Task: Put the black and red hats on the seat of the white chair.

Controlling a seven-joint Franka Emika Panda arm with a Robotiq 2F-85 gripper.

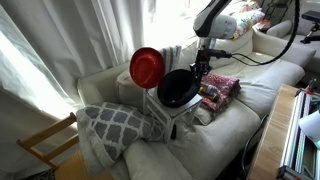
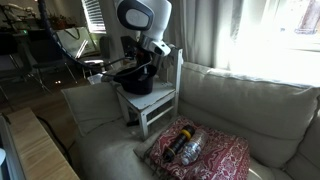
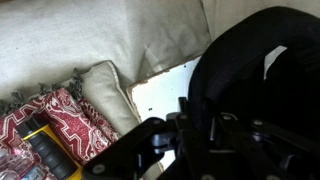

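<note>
A small white chair (image 1: 165, 118) stands on the sofa and shows in both exterior views (image 2: 152, 106). The red hat (image 1: 147, 66) rests against the chair's back; it does not show in the other views. The black hat (image 1: 178, 88) sits over the chair's seat, with its opening up in an exterior view (image 2: 135, 80). It fills the right of the wrist view (image 3: 255, 70), beside bare white seat (image 3: 165, 85). My gripper (image 1: 203, 68) comes down from above and is opening at the black hat's brim (image 3: 190, 130).
A red patterned cushion (image 2: 205, 152) with a yellow-and-black tool (image 3: 45, 140) lies on the sofa beside the chair. A grey patterned pillow (image 1: 110, 122) lies on the chair's other side. A wooden chair (image 1: 45, 150) stands off the sofa's end.
</note>
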